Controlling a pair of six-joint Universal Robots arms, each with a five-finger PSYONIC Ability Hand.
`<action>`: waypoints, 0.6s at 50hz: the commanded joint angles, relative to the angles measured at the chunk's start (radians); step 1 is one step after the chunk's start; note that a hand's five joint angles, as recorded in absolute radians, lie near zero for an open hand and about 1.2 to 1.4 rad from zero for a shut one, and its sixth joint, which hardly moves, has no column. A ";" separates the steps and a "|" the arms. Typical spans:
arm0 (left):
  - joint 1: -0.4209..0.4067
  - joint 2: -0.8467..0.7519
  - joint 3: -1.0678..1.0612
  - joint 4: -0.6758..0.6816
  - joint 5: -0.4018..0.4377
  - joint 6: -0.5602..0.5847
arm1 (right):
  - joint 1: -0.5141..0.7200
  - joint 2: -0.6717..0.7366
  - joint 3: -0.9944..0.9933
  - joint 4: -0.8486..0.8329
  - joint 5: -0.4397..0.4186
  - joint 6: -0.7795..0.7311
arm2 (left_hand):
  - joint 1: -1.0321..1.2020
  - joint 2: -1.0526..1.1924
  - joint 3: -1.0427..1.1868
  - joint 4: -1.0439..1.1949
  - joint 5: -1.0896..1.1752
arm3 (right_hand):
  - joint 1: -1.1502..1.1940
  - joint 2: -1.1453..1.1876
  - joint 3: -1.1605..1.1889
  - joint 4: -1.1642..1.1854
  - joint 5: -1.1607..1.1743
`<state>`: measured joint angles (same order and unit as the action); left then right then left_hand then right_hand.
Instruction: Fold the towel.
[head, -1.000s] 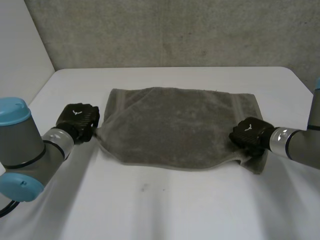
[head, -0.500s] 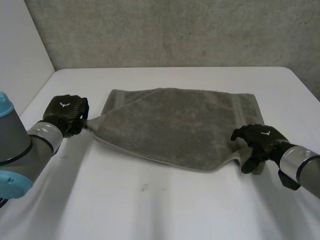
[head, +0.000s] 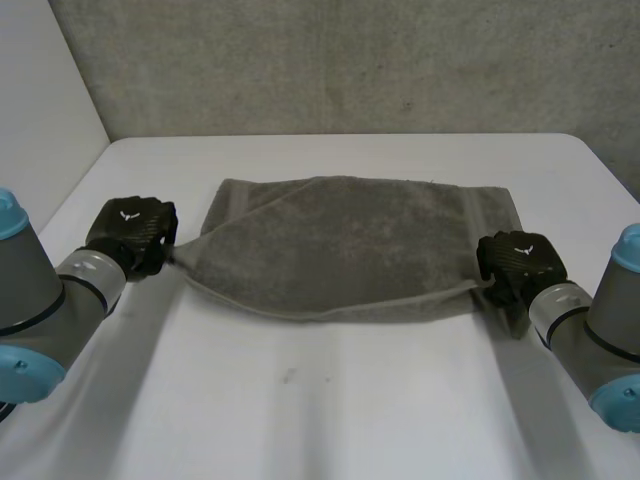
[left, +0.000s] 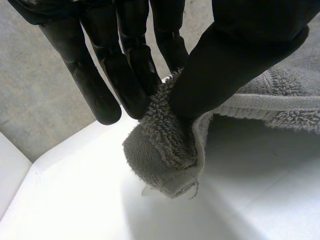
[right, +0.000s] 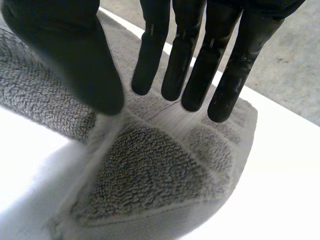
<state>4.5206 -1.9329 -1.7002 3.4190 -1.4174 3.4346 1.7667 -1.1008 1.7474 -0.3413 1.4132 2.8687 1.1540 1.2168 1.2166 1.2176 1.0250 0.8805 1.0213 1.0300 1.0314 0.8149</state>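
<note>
Left hand (head: 132, 232) pinches the towel (head: 340, 250) at its near left corner, right hand (head: 515, 262) pinches the near right corner, near edge sagging onto the white table (head: 330, 400), grey wall (head: 350, 60) behind.

Looking down over a smooth white table (head: 330, 420) with rounded far corners, backed by a rough, speckled grey concrete wall (head: 350, 60), flanked on the left by a plain white panel (head: 40, 85), evenly and softly lit.

- soft, even light over the table (head: 330, 420), kinda dim
- towel (head: 340, 240) drops a faint shadow under its lifted front edge
- table glows bright white in wrist views
</note>
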 joint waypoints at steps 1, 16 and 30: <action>-0.001 0.003 -0.007 -0.001 0.000 0.000 | -0.009 -0.045 0.017 0.016 -0.008 -0.015 | 0.242 0.179 0.180 0.179 0.197 | 0.516 0.375 0.366 0.365 0.407; 0.012 0.129 -0.049 -0.278 -0.002 0.079 | -0.068 -0.097 -0.074 0.517 -0.025 -0.460 | 0.242 0.179 0.180 0.179 0.197 | 0.516 0.375 0.366 0.365 0.407; 0.055 0.351 -0.119 -0.661 0.000 0.357 | -0.197 -0.343 -0.025 0.927 -0.030 -0.838 | 0.242 0.179 0.180 0.179 0.197 | 0.516 0.375 0.366 0.365 0.407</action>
<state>4.5668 -1.6687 -1.7763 2.8635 -1.4174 3.6890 1.6103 -1.3581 1.6815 0.4732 1.3931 2.1577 1.1540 1.2168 1.2167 1.2177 1.0250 0.9676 1.1750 1.1812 1.1928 0.9725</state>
